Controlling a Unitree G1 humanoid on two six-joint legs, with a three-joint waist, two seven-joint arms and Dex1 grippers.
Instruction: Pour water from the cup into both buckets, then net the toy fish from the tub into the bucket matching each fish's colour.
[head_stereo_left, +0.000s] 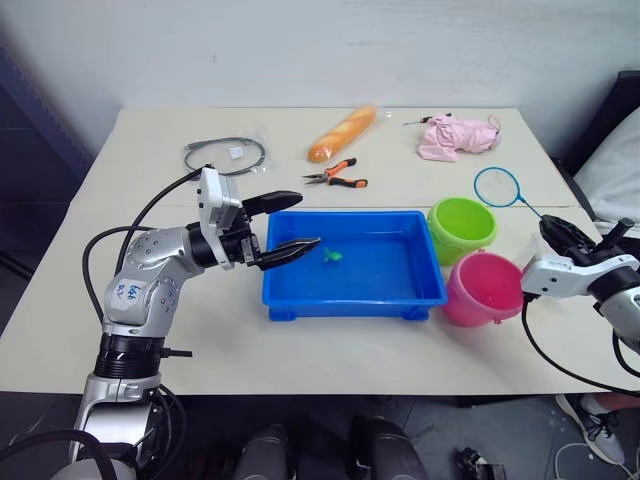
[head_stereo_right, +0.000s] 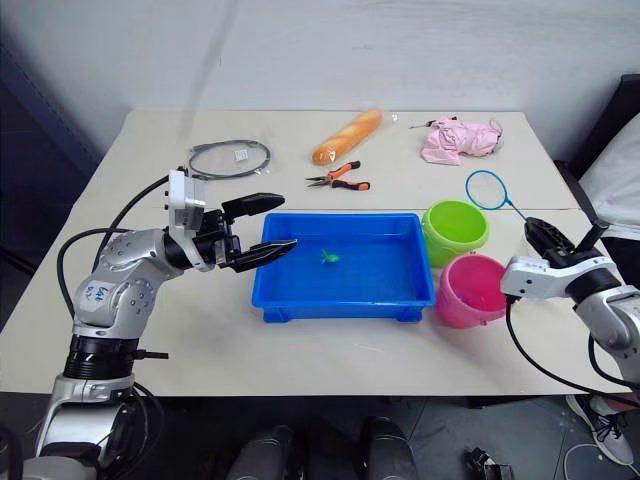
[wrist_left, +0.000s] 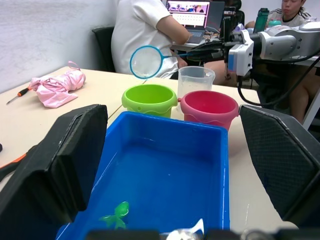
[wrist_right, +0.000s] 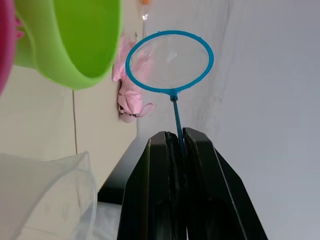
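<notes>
Right wrist view: the right gripper (wrist_right: 176, 145) is seen clamped on the thin handle of the net (wrist_right: 169, 61), the two fingers pressed together around it and the hoop held out ahead of the fingertips. In the head views the hoop is held above the table just behind the green bucket (head_stereo_left: 461, 226), its handle slanting back toward the robot's right. One green fish (head_stereo_left: 332, 255) is seen in the tub (head_stereo_left: 352, 298), near the tub's middle. From the net, the fish lies toward the robot's left and nearer the robot, with the green bucket standing between them. The left gripper (head_stereo_left: 290, 222) is much nearer the fish, held wide open and empty at the tub's left end. The cup (wrist_left: 195, 80) stands just to the right of the two buckets. It is judged that the hoop must be carried over the green bucket before being lowered at the fish.
</notes>
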